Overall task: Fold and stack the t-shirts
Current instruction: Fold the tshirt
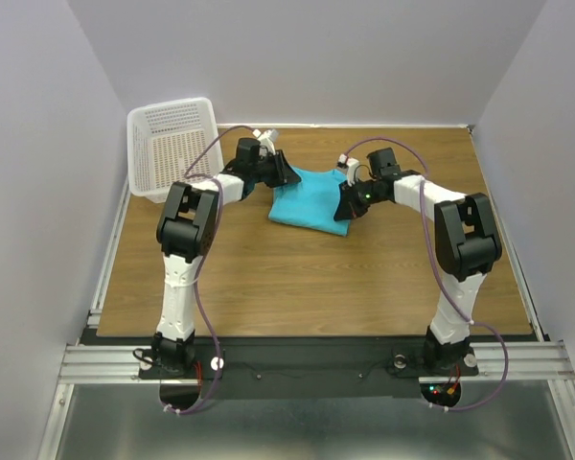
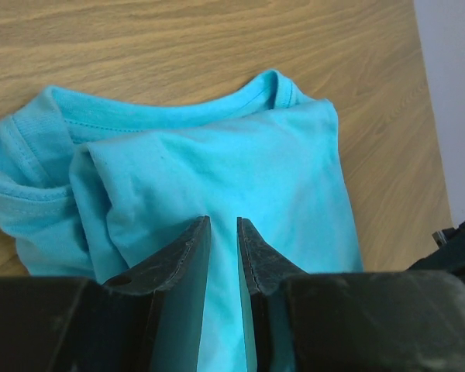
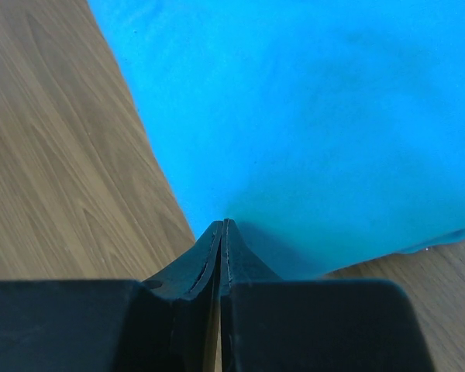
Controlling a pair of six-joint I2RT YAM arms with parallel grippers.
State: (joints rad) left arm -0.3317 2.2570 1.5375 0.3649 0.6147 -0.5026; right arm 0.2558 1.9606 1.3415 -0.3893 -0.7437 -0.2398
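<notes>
The turquoise t-shirt [image 1: 311, 201] lies only partly folded at the back middle of the wooden table. In the left wrist view the t-shirt [image 2: 240, 155] shows its collar band and a bunched sleeve on the left. My left gripper [image 1: 286, 175] is low over the shirt's left edge. Its jaws [image 2: 223, 221] stand a narrow gap apart with cloth showing between them. My right gripper [image 1: 348, 206] is at the shirt's right front corner. In the right wrist view it [image 3: 223, 222] is shut, tips against the cloth edge [image 3: 333, 116], with nothing seen between them.
A white mesh basket [image 1: 172, 144] stands at the back left corner, close behind my left arm. White walls enclose the table on three sides. Bare wood [image 1: 307, 278] lies between the shirt and the arm bases.
</notes>
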